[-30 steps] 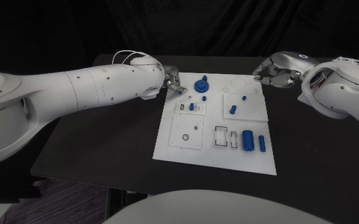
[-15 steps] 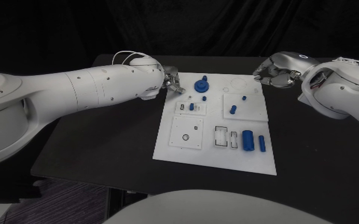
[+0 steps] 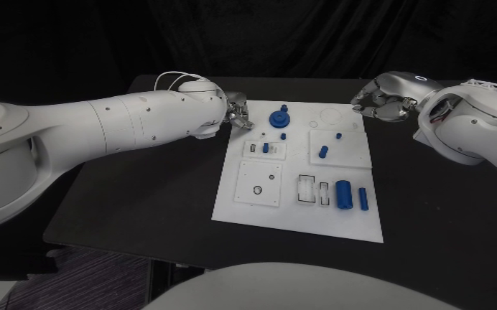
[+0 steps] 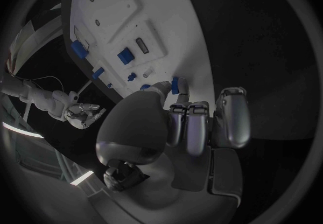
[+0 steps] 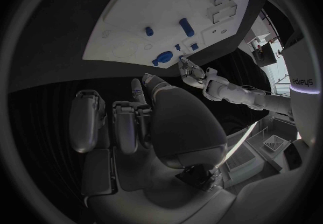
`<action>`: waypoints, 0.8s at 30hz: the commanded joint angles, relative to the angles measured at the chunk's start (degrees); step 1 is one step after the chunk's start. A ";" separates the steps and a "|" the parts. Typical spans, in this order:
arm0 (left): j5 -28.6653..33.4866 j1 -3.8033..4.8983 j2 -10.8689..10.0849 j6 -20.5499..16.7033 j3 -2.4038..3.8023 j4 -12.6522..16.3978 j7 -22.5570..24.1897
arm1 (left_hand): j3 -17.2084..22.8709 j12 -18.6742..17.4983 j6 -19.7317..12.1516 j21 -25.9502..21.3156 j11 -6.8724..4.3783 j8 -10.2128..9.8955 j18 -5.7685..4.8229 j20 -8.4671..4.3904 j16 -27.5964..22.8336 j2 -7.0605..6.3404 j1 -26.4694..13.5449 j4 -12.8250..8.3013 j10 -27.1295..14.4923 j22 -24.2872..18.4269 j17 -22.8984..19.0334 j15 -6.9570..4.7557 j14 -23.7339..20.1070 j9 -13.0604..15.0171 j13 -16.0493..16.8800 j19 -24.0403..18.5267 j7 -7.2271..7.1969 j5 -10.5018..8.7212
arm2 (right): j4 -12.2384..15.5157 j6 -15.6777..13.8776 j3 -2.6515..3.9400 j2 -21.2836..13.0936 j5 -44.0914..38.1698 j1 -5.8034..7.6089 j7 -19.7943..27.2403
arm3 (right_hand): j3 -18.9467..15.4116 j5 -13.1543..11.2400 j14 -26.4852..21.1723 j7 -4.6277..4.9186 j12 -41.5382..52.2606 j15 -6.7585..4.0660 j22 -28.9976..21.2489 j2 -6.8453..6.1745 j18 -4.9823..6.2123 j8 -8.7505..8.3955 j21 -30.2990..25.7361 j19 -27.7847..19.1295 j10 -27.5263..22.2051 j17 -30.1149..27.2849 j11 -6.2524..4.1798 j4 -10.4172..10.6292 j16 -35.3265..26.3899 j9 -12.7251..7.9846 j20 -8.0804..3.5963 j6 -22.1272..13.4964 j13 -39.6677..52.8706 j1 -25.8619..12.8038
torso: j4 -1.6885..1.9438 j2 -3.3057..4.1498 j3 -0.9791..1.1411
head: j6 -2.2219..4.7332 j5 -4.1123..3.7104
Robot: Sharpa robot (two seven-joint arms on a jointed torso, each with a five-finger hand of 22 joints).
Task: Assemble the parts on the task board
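Black table carries the white board at centre. Left hand sits at the board's ten o'clock corner, fingers curled, pinching a small blue part. Right hand hovers at two o'clock, fingers curled in, empty.

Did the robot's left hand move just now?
No. The left hand sits at the same far left corner of the task board as before.

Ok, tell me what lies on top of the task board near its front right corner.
On the task board, near that corner, a thick blue cylinder and a thinner blue peg lie side by side, right of small rectangular slots. What is under them is covered.
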 commanded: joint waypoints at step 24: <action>13.63 -0.06 -8.10 -4.92 0.04 12.23 -3.18 | 8.42 0.15 2.19 -0.64 -0.61 1.11 -0.32 -0.54 0.15 -3.89 -2.84 -0.71 6.05 5.38 15.09 -0.63 6.05 1.90 15.08 0.02 -0.39 3.57 | 0.32 1.49 0.04 -0.85 1.93 -0.20 -1.42 | 0.90 0.82 5.18 0.07 -0.15 0.49 11.05 0.26 0.35 -0.17 -0.44 0.25 6.08 12.81 0.47 -0.43 -0.28 -0.06 0.50 0.68 14.93 0.36 | 0.10 0.00 0.00 | -0.01 0.34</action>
